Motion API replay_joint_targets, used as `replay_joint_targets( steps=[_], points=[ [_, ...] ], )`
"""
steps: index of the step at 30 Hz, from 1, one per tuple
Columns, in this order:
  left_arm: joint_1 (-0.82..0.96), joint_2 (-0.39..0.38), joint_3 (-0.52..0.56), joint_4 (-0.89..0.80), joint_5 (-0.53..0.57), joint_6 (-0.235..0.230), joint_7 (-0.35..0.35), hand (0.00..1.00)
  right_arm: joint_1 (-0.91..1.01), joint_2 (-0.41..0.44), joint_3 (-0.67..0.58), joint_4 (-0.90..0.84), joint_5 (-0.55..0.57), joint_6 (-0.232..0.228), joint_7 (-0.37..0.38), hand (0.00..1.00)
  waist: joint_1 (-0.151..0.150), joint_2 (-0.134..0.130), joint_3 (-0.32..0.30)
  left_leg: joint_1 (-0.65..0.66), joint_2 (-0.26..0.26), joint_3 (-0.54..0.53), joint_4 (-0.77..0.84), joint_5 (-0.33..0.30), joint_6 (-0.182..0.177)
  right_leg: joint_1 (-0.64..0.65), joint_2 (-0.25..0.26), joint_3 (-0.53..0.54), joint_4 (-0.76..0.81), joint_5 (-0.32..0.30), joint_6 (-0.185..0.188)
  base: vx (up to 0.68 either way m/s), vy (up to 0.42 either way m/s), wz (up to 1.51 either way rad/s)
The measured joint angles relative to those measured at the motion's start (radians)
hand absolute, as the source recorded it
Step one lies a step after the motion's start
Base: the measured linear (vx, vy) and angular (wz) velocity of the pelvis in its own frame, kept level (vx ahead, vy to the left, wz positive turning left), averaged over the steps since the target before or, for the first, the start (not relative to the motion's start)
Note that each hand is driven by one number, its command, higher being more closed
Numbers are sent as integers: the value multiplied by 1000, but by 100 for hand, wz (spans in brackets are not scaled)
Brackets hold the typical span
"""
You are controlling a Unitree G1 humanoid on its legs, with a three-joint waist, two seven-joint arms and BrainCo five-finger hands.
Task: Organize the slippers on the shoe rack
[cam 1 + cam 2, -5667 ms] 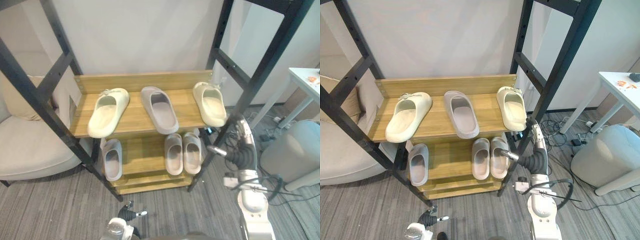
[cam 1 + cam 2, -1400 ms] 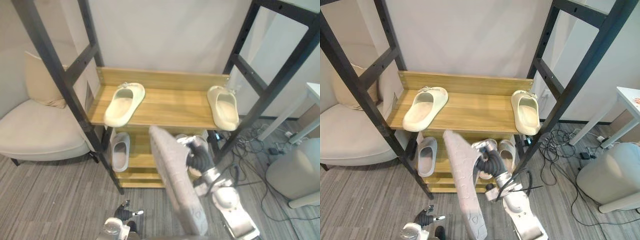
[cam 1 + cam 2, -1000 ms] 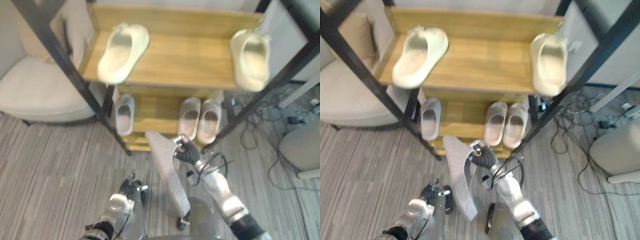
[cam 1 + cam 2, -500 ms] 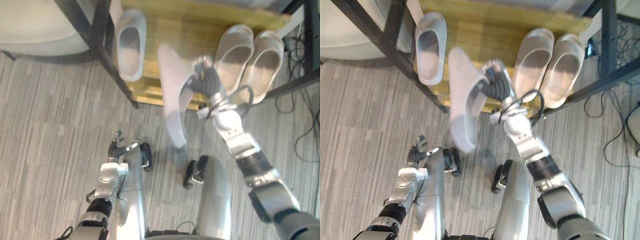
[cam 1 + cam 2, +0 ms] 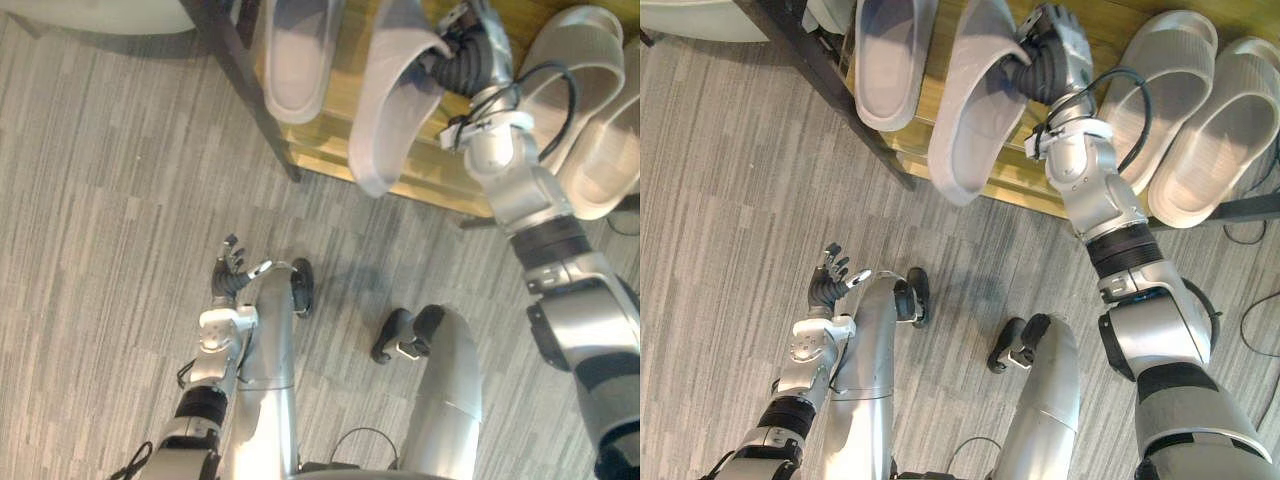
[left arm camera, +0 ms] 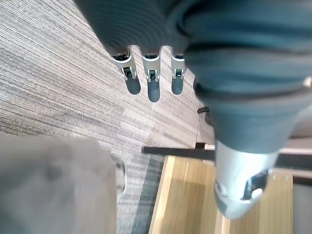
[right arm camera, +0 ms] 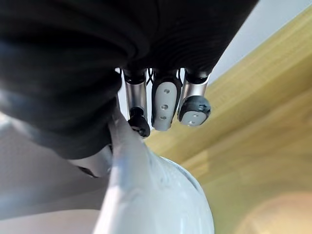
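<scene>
My right hand (image 5: 1050, 55) is shut on a grey slipper (image 5: 975, 110), gripping its strap. The slipper hangs tilted over the front edge of the low wooden shelf (image 5: 430, 185), one end out over the floor. It is just right of a single grey slipper (image 5: 295, 60) that lies on that shelf. A pair of pale grey slippers (image 5: 1170, 90) lies further right on the same shelf. In the right wrist view my curled fingers (image 7: 163, 105) press the slipper's grey strap (image 7: 156, 195). My left hand (image 5: 232, 275) hangs low over the carpet, fingers (image 6: 152, 83) straight and empty.
A black frame post (image 5: 240, 80) slants down to the floor left of the single slipper. Grey striped carpet (image 5: 730, 200) covers the floor in front of the rack. The corner of a beige seat (image 5: 90, 10) shows at the upper left.
The camera has tipped further down toward the floor. My right hand has carried the grey slipper closer to the low shelf, beside the single grey slipper. The left hand has moved lower, still open.
</scene>
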Motion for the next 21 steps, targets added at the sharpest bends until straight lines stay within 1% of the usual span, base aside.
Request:
replay_joint_targets(
  steps=[4, 5, 6, 8, 11, 12, 13, 17, 18, 20, 21],
  points=[
    [-3, 5, -6, 30, -9, 2, 1, 0, -43, 0, 2, 66, -53, 21, -30, 100, 14, 1, -29, -29, -10, -14, -1, 5, -6, -16, -5, -13, 3, -6, -1, 44, -26, 10],
    [-7, 16, -7, 76, -7, 11, 3, 0, -62, 0, 1, 93, -61, 28, -37, 100, 18, 0, -30, -34, -13, -22, -2, 8, -9, -16, -6, -21, 3, -8, -3, 48, -38, 13],
    [-7, 19, -21, 135, -6, 31, 15, 0, -82, 1, 1, 117, -69, 32, -52, 100, 18, 0, -30, -38, -18, -24, -6, 12, -11, -17, -9, -24, 3, -10, -2, 48, -41, 13],
    [7, 10, -28, 191, -8, 57, 34, 0, -107, 1, 0, 135, -83, 45, -74, 100, 23, -2, -32, -52, -22, -28, -10, 19, -13, -28, -12, -28, 3, -10, -2, 48, -35, 10],
    [13, 2, -36, 226, -8, 78, 39, 0, -132, 3, -2, 161, -93, 53, -100, 100, 28, -2, -32, -68, -33, -37, -13, 28, -17, -35, -23, -41, 8, -15, -9, 49, -30, 16],
    [12, -1, -42, 229, -8, 80, 39, 0, -139, 3, -2, 173, -95, 60, -111, 0, 29, -3, -32, -69, -41, -38, -22, 33, -18, -35, -29, -45, 10, -18, -10, 51, -49, 28],
    [11, -1, -53, 229, -8, 79, 40, 0, -146, 3, -3, 187, -100, 62, -118, 0, 30, -5, -33, -69, -51, -39, -35, 42, -23, -35, -39, -50, 9, -18, -11, 42, -44, 28],
    [10, -4, -57, 235, -8, 76, 40, 0, -168, 3, -9, 216, -132, 70, -145, 0, 35, -7, -36, -81, -56, -49, -51, 57, -33, -37, -42, -70, 6, -20, -17, 45, -46, 12],
    [10, -4, -57, 240, -8, 75, 40, 0, -168, 3, -9, 219, -133, 71, -150, 0, 34, -9, -43, -89, -56, -50, -53, 60, -35, -44, -42, -73, 6, -21, -19, 54, -37, 7],
    [10, -3, -56, 244, -9, 75, 40, 0, -188, 2, -11, 241, -133, 74, -161, 0, 34, -24, -56, -109, -60, -52, -66, 76, -37, -67, -43, -77, 6, -20, -25, 69, -41, 9],
    [10, -3, -56, 244, -9, 74, 41, 0, -192, 2, -11, 242, -133, 76, -163, 0, 34, -24, -56, -111, -61, -54, -66, 78, -38, -67, -43, -81, 6, -20, -26, 80, -41, 9]
  ],
)
